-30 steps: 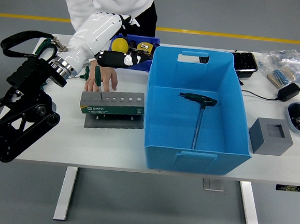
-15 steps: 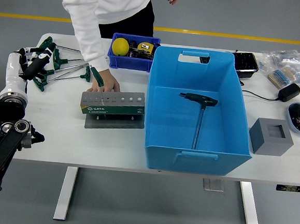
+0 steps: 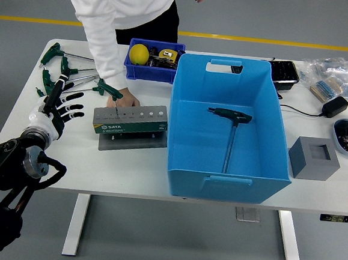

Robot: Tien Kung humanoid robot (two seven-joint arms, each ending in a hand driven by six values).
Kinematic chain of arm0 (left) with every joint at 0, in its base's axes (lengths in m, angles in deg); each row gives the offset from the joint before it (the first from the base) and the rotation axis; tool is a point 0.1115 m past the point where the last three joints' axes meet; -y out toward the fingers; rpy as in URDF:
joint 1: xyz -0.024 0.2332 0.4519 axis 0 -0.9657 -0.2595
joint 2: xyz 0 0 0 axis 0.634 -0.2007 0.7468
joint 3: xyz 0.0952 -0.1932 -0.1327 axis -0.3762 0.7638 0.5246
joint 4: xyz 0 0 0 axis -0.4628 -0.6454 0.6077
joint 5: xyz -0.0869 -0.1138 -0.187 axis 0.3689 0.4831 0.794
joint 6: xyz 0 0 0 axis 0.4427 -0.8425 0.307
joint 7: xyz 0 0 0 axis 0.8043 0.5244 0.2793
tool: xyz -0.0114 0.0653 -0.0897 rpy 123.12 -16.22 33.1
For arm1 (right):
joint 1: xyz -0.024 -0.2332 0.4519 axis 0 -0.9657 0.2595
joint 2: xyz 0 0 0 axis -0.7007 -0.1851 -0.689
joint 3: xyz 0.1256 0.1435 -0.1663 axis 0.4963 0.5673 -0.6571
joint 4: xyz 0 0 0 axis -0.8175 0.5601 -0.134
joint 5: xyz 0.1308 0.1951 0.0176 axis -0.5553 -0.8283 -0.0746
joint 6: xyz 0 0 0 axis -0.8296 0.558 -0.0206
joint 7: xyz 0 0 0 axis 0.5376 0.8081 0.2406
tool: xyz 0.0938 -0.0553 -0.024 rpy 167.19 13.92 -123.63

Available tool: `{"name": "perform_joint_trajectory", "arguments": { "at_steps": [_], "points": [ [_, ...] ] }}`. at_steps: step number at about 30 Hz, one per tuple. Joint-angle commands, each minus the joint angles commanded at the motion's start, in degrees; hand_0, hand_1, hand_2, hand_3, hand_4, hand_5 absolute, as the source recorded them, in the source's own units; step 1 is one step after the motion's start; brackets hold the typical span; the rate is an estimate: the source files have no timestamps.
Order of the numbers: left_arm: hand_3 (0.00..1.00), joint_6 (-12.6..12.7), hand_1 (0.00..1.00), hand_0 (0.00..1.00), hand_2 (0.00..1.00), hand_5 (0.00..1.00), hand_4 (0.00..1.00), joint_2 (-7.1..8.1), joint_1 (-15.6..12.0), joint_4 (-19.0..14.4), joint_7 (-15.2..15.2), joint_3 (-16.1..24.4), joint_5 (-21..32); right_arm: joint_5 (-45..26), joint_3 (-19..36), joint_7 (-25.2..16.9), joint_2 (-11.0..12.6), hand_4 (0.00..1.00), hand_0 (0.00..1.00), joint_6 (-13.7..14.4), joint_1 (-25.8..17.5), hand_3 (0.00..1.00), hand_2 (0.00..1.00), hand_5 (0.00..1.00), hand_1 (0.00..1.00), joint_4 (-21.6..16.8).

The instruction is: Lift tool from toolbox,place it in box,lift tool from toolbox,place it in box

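The robot's left hand (image 3: pixel 58 110) hovers over the table's left side with fingers spread, holding nothing, just beside the green toolbox (image 3: pixel 130 120). One T-handled tool (image 3: pixel 232 134) lies in the blue box (image 3: pixel 228 129). A person's hand (image 3: pixel 125 97) rests behind the toolbox.

A robot's left hand (image 3: pixel 56 113) is shown in white, its five fingers banded with black at the joints and tips, joined by a silver metal cuff to a black arm (image 3: pixel 4 177) built of rounded housings with circular joint caps. The person (image 3: pixel 126 12) at the far side is dressed in a white long-sleeved top over dark trousers; one sleeve (image 3: pixel 103 46) is creased along its length.
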Motion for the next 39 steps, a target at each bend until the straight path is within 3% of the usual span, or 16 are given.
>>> {"name": "perform_joint_trajectory", "arguments": {
  "at_steps": [2,3,8,9,14,15,32,39],
  "points": [
    [0.772,0.0,0.289,0.215,0.55,0.707,0.904,-0.13,-0.16,0.39,-0.45,-0.18,4.84,-0.06,0.01,0.0,-0.02,0.828,0.67,0.01,-0.02,0.57,0.705,0.734,0.638,0.0],
    [0.825,0.0,0.281,0.216,0.674,0.771,0.898,-0.13,-0.22,0.56,-0.49,-0.32,7.45,-0.1,0.01,0.0,-0.04,0.828,0.669,0.03,-0.02,0.57,0.705,0.733,0.639,0.01],
    [0.825,0.0,0.281,0.216,0.674,0.771,0.898,-0.15,-0.17,1.09,0.61,-0.66,18.07,0.31,0.22,0.08,-0.03,0.828,0.669,0.06,0.05,0.57,0.705,0.733,0.639,-0.01],
    [0.841,0.0,0.299,0.22,0.736,0.853,0.903,-0.22,-0.15,1.19,0.97,-0.62,18.67,0.28,0.2,0.06,-0.02,0.827,0.668,0.06,0.06,0.57,0.705,0.734,0.639,-0.02],
    [0.841,-0.14,0.299,0.22,0.736,0.853,0.903,-0.3,-0.2,1.92,1.78,-0.86,20.77,-0.01,-0.03,-0.05,0.04,0.827,0.668,0.04,0.14,0.57,0.705,0.734,0.639,-0.05],
    [0.842,-0.27,0.319,0.222,0.751,0.925,0.912,-0.28,-0.19,2.04,1.8,-0.95,21.1,-0.19,-0.12,-0.1,0.06,0.826,0.668,0.04,0.15,0.571,0.705,0.734,0.639,-0.05],
    [0.837,-2.34,0.318,0.222,0.751,0.899,0.905,0.58,2.95,4.4,1.75,-3.31,21.92,0.52,0.29,0.15,0.05,0.827,0.668,0.04,0.19,0.572,0.706,0.738,0.64,-0.1],
    [0.838,-2.87,0.333,0.211,0.749,0.935,0.909,0.75,4.36,6.05,1.95,-4.68,23.04,0.14,0.08,0.05,0.05,0.826,0.667,0.06,0.25,0.573,0.706,0.741,0.64,-0.11]
  ]
}}
